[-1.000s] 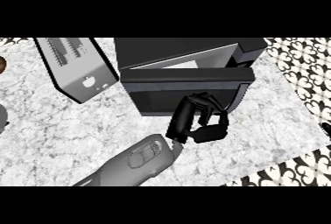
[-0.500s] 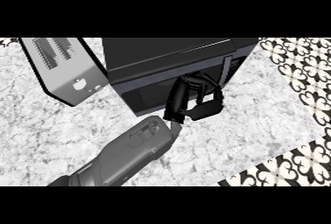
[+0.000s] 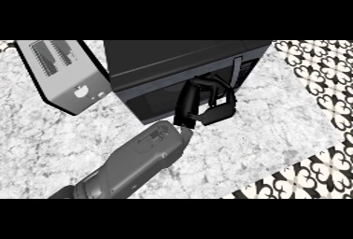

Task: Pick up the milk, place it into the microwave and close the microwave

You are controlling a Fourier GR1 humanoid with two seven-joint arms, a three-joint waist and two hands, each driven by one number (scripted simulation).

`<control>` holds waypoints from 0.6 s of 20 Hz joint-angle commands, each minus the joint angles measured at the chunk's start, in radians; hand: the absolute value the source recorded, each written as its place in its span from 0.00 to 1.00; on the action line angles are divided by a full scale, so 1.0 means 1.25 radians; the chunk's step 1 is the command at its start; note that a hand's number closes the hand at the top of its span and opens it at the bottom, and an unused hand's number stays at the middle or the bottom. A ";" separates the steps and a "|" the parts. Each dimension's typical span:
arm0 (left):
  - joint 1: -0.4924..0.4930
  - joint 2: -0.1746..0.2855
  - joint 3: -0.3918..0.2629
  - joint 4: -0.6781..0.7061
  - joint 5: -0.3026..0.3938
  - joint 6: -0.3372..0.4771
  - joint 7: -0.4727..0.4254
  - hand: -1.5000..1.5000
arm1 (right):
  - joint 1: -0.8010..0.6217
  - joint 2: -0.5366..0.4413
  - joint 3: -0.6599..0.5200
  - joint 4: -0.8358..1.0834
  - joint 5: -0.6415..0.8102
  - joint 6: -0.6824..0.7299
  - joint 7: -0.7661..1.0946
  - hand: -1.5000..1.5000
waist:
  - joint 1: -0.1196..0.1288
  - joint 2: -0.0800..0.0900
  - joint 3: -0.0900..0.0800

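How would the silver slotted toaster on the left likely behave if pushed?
The silver slotted toaster looks rigid, so it should probably slide rather than flex. Its boxy shape seems unlikely to roll on the marbled counter.

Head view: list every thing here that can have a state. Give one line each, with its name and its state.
Microwave: door shut.
Toaster: upright, slots facing up, nothing sticking out of them.
Robot hand: fingers curled, holding nothing, at the front of the microwave's door.
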 commanded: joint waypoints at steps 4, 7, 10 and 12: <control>-0.046 0.000 0.020 0.063 0.040 -0.022 -0.039 1.00 | -0.013 -0.026 -0.006 -0.007 -0.042 0.001 0.024 0.00 | -0.004 0.008 0.001; -0.051 0.000 0.017 0.072 0.047 -0.021 -0.055 1.00 | -0.016 -0.029 -0.012 -0.001 -0.053 -0.006 0.029 0.00 | -0.013 0.013 0.002; -0.043 0.000 0.011 0.078 0.062 -0.018 -0.071 1.00 | -0.020 -0.041 -0.016 -0.012 -0.064 -0.006 0.038 0.00 | -0.016 0.010 0.001; -0.043 0.000 0.017 0.081 0.075 -0.019 -0.078 1.00 | -0.015 -0.042 -0.022 -0.005 -0.077 -0.010 0.041 0.00 | -0.021 0.011 0.002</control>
